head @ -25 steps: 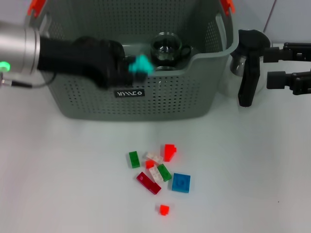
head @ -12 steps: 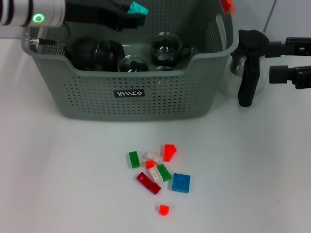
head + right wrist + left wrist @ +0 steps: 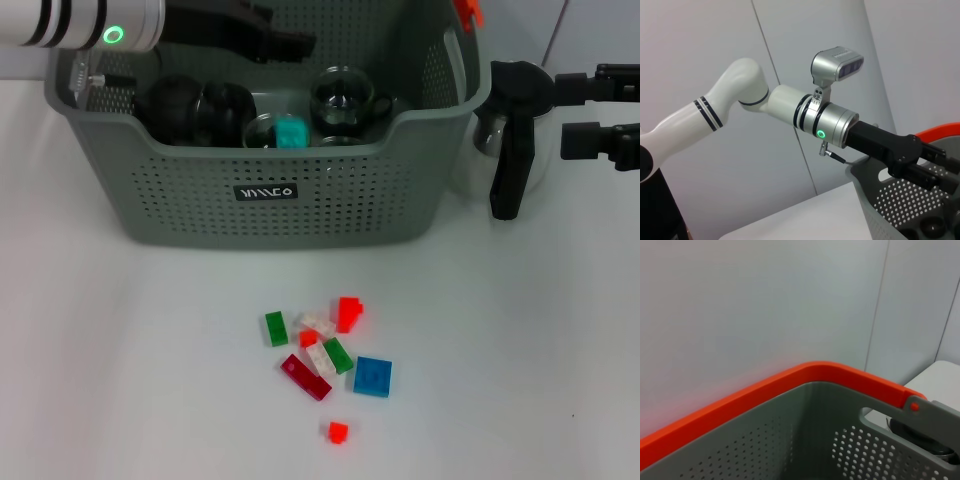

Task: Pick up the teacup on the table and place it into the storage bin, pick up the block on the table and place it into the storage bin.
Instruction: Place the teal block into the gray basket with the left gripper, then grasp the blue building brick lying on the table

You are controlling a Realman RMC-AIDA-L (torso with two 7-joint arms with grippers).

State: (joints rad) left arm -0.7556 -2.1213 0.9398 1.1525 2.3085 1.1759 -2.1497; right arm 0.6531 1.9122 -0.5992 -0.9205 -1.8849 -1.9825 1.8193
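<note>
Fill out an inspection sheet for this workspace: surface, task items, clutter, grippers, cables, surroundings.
Surface: white table, no spills seen.
Task items: storage bin at the back; inside it a teal block, a glass teacup and dark cups. Loose blocks lie on the table in front of it.
Clutter: a glass pot with a black handle right of the bin.
Grippers: left gripper over the bin, holding nothing. Right gripper at the right edge, beside the pot.
Cables: thin cable at the left wrist.
Surroundings: pale panelled wall.
</note>
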